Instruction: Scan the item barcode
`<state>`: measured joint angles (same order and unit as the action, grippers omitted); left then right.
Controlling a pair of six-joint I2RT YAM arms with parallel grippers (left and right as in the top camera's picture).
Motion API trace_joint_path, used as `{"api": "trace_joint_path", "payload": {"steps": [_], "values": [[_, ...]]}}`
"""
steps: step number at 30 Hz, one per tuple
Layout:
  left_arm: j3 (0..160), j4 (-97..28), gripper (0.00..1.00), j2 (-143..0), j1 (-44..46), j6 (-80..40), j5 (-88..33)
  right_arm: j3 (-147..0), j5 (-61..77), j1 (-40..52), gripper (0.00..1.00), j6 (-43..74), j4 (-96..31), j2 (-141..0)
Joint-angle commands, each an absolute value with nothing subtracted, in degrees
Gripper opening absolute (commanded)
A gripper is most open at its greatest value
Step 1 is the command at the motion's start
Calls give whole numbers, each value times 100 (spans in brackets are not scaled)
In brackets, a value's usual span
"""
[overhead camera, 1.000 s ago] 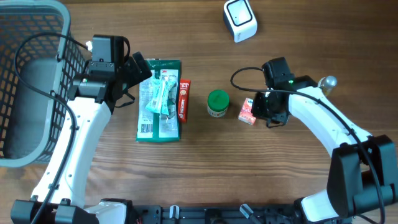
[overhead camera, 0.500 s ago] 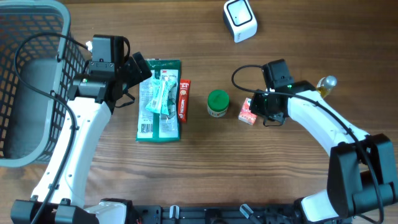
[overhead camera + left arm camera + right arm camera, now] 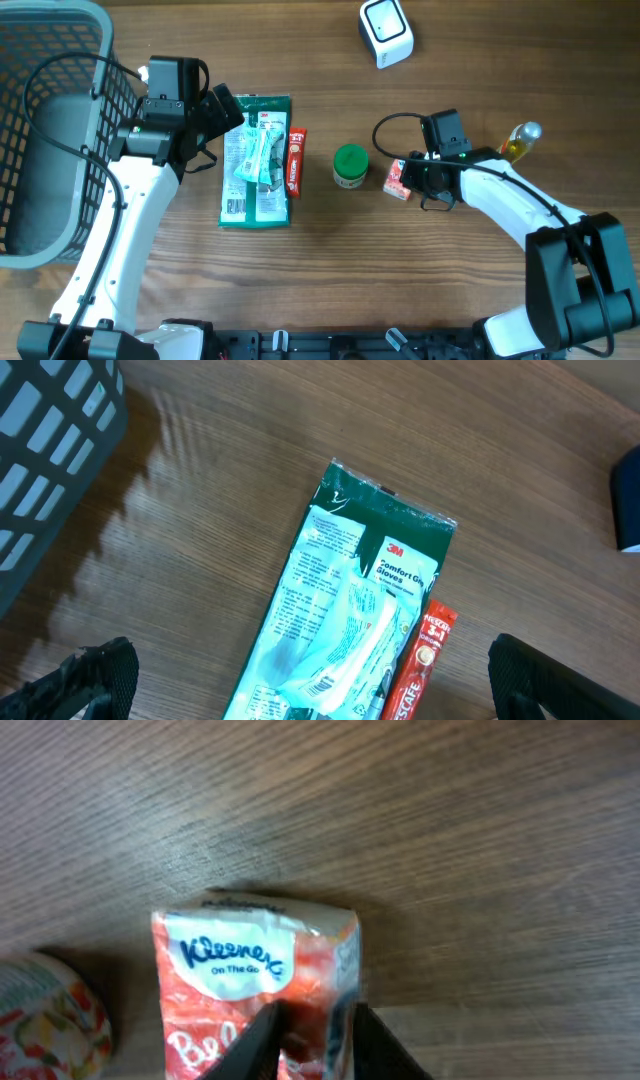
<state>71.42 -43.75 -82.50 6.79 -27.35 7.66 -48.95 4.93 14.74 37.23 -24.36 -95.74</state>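
Bench: seven things are spread on it, and the task's thing is not named. I take the tissue pack to be the one in hand.

Basket: stands at the left edge, well apart from the work. No risk noted.

Gloves: lie flat under the left end effector, which stands wide open and holds nothing. Risk is low while that arm stays put.

Scanner: sits at the far edge, well apart from the tissue pack. The carry is therefore long, which leaves room for the load to shift on the way.

Jar: stands just beside the tissue pack on its left. A sideways drag rather than a clean lift could knock or roll it.

Tissue pack: lies between the jar and the right arm, face up. No barcode shows on the visible face, so it probably has to be turned before the scanner, which adds load to the grip.

Right end effector: narrow, pinched on the right-hand edge of the tissue pack. The hold is off centre on soft film, so the pack may swing, crumple or slip out on lifting.

Bottle: stands upright, close to the right forearm. A swing toward the scanner could topple it.
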Motion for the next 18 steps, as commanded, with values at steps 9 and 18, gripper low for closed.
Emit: {"api": "trace_joint_path", "payload": {"steps": [9, 18], "values": [[7214, -4377, 100, -8228, 659, -2729, 803, -5262, 381, 1492, 4, 2676, -3039, -8945], [7214, -4377, 100, -8228, 659, -2729, 803, -6049, -1083, 1597, 4, 1503, -4792, -8265]]}}
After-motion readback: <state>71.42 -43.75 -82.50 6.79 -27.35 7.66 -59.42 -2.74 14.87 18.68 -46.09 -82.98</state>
